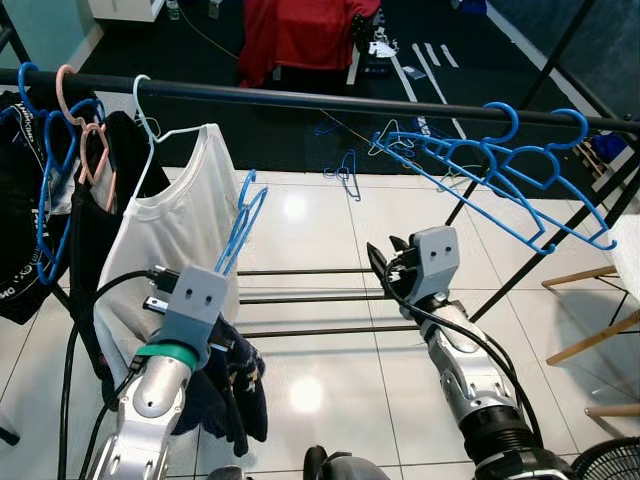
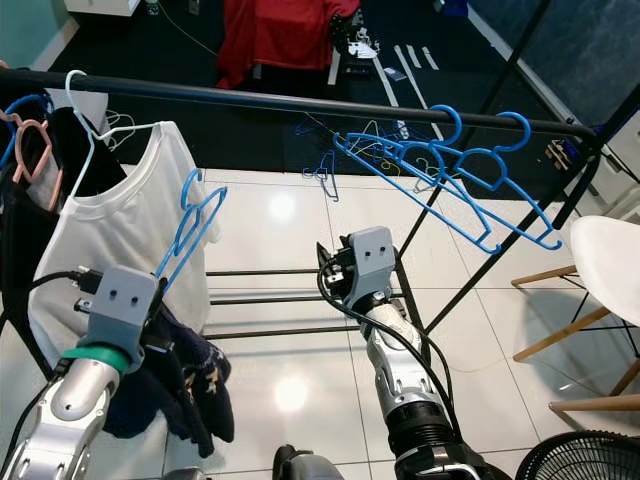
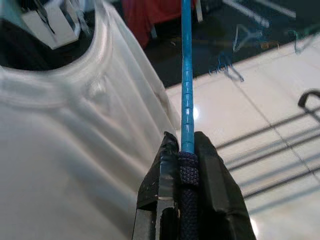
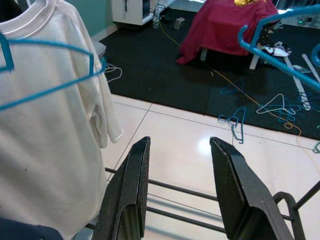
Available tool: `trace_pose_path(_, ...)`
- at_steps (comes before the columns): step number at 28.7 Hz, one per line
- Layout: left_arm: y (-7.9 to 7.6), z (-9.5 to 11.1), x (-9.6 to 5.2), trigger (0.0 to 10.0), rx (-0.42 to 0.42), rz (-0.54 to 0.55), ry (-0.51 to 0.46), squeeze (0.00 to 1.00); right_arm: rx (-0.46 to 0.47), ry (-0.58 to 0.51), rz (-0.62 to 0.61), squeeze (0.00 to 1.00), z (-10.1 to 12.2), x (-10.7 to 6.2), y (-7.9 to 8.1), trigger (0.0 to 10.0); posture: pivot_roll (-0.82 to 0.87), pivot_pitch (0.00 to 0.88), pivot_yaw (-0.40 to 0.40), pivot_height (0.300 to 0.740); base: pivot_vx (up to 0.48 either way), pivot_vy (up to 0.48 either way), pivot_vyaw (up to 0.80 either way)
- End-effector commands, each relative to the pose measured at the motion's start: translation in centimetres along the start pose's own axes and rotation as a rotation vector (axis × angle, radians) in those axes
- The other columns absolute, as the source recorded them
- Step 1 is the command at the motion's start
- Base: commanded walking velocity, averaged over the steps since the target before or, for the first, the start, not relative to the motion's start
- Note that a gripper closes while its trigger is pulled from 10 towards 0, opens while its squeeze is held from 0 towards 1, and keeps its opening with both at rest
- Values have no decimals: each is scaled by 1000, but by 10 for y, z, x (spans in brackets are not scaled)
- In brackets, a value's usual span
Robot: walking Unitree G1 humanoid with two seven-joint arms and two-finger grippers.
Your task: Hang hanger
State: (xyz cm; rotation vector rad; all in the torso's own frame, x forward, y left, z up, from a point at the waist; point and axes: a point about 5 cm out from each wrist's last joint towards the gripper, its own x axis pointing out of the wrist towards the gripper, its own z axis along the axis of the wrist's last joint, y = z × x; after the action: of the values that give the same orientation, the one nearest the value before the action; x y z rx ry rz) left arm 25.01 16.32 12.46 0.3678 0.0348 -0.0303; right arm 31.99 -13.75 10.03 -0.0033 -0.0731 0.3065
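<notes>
Left wrist view, left gripper (image 3: pixel 186 165) raised, clamping blue hanger (image 3: pixel 186 75)

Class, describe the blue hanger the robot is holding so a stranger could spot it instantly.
Find the black rail crossing the scene, then the white T-shirt hanging from it. Beside the shirt, the blue hanger is pinched in the left gripper, carrying a dark garment, its hook below the rail.

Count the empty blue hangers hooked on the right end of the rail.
2 show clearly by their hooks on the rail: an inner hanger and an outer hanger nearer the rail's end. Their frames overlap, so a third may be hidden among them.
</notes>
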Motion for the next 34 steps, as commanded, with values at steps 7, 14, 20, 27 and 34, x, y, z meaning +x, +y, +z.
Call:
trace_pose_path(7,-1,29,-1,10000,-54,-23,-120,0,-17,-12,17,0,2,0,3,10000,75,18,-35,740,0,0,0)
trace_pose_path(14,-2,28,-1,10000,-44,-31,-117,0,-20,-11,14,0,2,0,2,10000,71,13,-32,740,0,0,0)
trace_pose_path(20,-5,22,-1,10000,4,-50,-106,0,-22,-7,6,0,0,-2,2,10000,67,10,-26,740,0,0,0)
trace_pose_path(27,-5,22,-1,10000,23,-64,-109,0,-18,-5,7,0,-1,-2,4,10000,68,11,-24,740,0,0,0)
trace_pose_path(34,-5,22,-3,10000,37,-74,-110,0,-17,-1,13,0,-1,-1,5,10000,73,18,-27,740,0,0,0)
